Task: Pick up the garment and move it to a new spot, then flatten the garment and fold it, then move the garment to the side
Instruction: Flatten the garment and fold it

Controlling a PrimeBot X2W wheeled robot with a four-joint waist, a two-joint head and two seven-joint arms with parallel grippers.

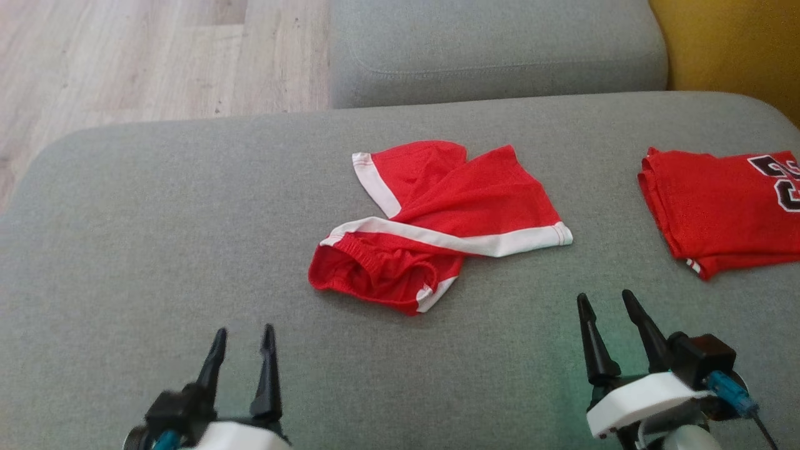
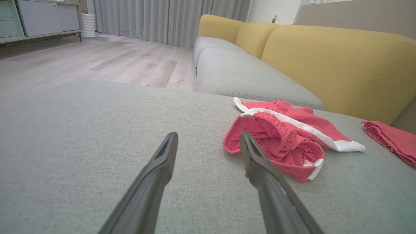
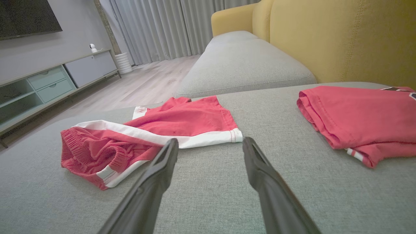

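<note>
Crumpled red mesh shorts with white trim (image 1: 437, 225) lie mid-cushion on the grey fabric sofa seat (image 1: 156, 250), beyond the left gripper (image 1: 244, 329) and right gripper (image 1: 605, 295), the 2 spread and empty. The waistband faces left; the hem lies nearer the right.

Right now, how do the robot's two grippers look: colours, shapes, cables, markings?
The left gripper and the right gripper look alike: two long black fingers that taper to pointed tips, set on a black block, with a white shell behind it. On the right one a blue plug with a thin dark cable shows; on the left one a blue part too. I see no markings.
</note>
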